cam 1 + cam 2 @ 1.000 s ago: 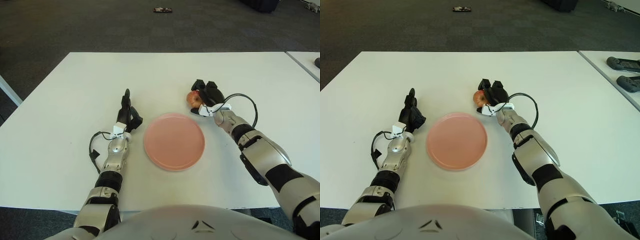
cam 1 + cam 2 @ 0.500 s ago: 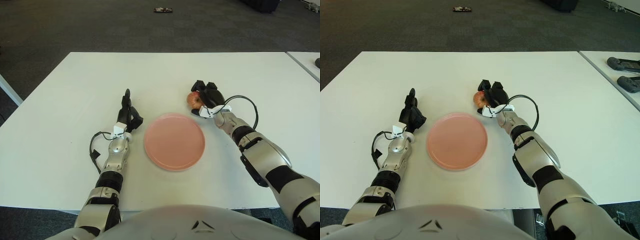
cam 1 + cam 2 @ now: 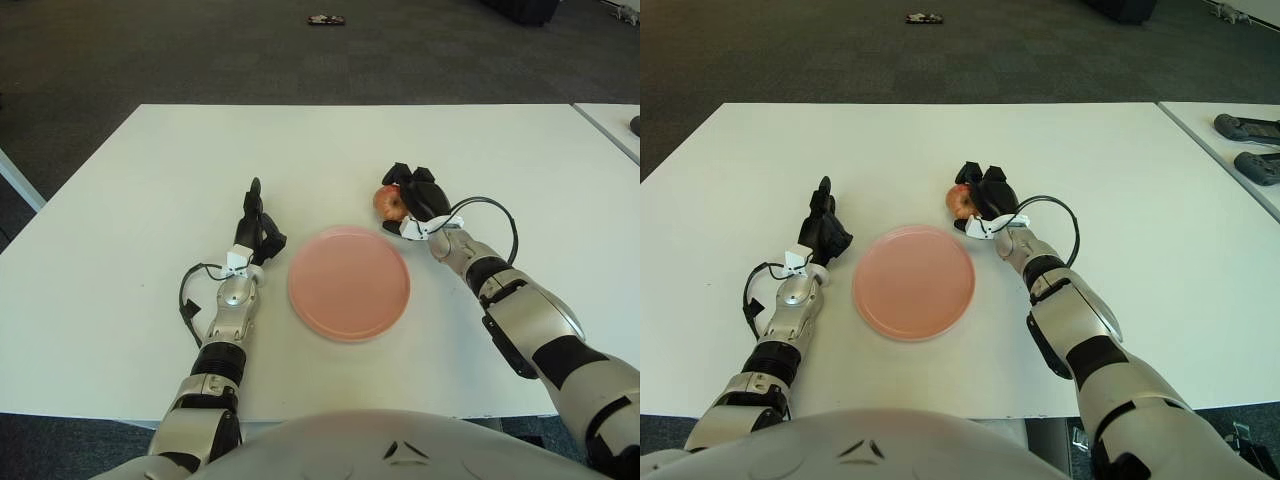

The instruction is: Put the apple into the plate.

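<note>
A red-yellow apple (image 3: 388, 201) is just beyond the far right rim of the pink plate (image 3: 348, 282) on the white table. My right hand (image 3: 412, 196) has its black fingers curled around the apple's right side and top; whether the apple is lifted off the table I cannot tell. The plate holds nothing. My left hand (image 3: 256, 226) is held just above the table to the left of the plate, fingers extended forward and holding nothing.
The white table (image 3: 150, 190) stretches wide on all sides of the plate. A second table edge (image 3: 1225, 150) at the far right carries dark devices (image 3: 1248, 128). A small dark object (image 3: 325, 19) lies on the floor beyond.
My right hand has shifted very slightly with the apple in it. The left hand and the plate have not moved.
</note>
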You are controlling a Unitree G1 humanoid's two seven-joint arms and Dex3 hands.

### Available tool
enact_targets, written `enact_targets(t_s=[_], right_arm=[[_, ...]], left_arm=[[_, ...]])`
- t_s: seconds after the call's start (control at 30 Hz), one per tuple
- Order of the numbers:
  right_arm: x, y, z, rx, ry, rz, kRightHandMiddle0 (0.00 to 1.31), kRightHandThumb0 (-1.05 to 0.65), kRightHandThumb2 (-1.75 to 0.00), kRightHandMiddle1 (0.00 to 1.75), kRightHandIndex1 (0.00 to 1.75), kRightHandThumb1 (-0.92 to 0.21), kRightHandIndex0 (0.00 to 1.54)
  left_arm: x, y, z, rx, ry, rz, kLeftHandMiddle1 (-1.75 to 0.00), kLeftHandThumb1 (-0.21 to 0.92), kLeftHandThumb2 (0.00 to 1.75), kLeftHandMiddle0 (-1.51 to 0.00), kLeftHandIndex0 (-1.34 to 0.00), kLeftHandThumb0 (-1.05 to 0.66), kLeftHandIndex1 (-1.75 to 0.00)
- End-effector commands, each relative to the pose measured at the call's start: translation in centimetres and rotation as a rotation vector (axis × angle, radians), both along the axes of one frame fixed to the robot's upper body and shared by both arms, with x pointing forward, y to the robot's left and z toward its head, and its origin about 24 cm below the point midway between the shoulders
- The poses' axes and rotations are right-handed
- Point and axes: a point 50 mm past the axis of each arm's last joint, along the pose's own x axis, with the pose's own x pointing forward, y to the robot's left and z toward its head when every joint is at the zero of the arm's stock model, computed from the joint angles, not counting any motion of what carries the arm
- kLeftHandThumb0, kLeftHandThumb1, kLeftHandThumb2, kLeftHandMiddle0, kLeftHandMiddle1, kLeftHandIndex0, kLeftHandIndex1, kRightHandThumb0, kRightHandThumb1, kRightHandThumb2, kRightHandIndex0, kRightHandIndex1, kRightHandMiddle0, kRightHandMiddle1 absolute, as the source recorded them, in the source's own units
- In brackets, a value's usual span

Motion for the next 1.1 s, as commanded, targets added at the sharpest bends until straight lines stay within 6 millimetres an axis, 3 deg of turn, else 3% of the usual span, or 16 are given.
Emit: enact_targets(t_s=[0.0, 0.37, 1.07], right_arm=[[0.4, 0.1, 1.0, 0.06, -0.038, -0.007, 1.1, -0.02, -1.38, 1.75, 1.75, -0.25, 1.34], [0.9, 0.3, 2.6, 0.163, -0.134, -0.036, 1.03, -0.07, -1.27, 1.75, 1.75, -0.34, 1.31], [1.9, -0.2, 9.2, 0.533, -0.394, -0.027, 0.97, -0.17, -1.13, 1.75, 1.75, -0.43, 1.25]], left_arm=[[-0.5, 0.1, -1.0, 0.007, 0.053, 0.009, -0.01, 0.92, 1.22, -0.02, 0.0, -0.96, -0.17], [-0.4, 0.0, -1.0, 0.009, 0.053, 0.011, -0.01, 0.92, 1.22, -0.03, 0.0, -0.97, -0.21], [-0.2, -0.1, -0.8, 0.006, 0.053, 0.019, 0.0, 0.92, 1.23, 0.0, 0.0, -0.99, -0.17]])
